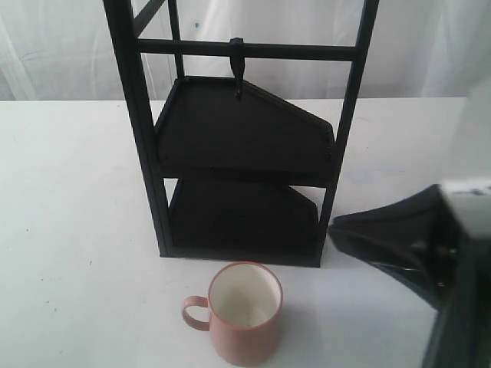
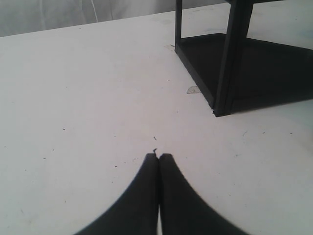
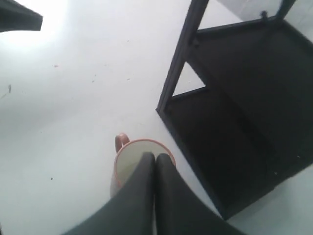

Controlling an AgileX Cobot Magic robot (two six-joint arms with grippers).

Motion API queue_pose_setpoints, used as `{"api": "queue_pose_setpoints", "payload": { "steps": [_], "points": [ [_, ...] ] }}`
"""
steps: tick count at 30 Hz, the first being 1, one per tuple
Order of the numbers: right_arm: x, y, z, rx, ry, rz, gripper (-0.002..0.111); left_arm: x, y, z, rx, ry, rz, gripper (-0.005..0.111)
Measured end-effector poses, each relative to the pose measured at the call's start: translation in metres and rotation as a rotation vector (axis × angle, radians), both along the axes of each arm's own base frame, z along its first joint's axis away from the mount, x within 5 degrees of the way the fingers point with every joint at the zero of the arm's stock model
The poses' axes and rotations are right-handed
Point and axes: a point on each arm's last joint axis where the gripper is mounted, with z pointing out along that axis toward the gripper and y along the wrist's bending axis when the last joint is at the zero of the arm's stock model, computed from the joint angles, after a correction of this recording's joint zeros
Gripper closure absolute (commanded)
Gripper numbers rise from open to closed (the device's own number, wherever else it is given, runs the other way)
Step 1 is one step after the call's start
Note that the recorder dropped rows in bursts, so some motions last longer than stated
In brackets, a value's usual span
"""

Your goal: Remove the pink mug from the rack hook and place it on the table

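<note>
The pink mug (image 1: 245, 314) stands upright on the white table (image 1: 77, 230), just in front of the black rack (image 1: 146, 153), with its handle pointing left. The rack hook (image 1: 238, 73) hangs bare from the crossbar. My right gripper (image 1: 335, 228) is shut and empty, hovering to the right of the mug and apart from it. In the right wrist view its joined tips (image 3: 155, 156) overlap the mug's rim (image 3: 128, 161) from above. My left gripper (image 2: 159, 156) is shut on nothing over bare table (image 2: 73, 98), with the rack's base (image 2: 225, 63) ahead of it.
The rack's two dark shelves (image 1: 245, 134) fill the space behind the mug. A pale curtain hangs behind the table. A dark shape (image 3: 14, 17) juts into a corner of the right wrist view.
</note>
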Motion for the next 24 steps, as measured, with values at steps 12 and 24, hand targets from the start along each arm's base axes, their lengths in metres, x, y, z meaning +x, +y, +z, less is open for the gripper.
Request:
{"api": "queue_pose_setpoints", "payload": {
  "steps": [12, 24],
  "points": [
    [-0.035, -0.057, 0.016, 0.208, -0.088, -0.059, 0.108, 0.0, 0.0, 0.0, 0.0, 0.0, 0.0, 0.107],
    [-0.045, -0.071, 0.02, 0.263, -0.119, -0.059, 0.108, 0.0, 0.0, 0.0, 0.0, 0.0, 0.0, 0.107]
  ]
}}
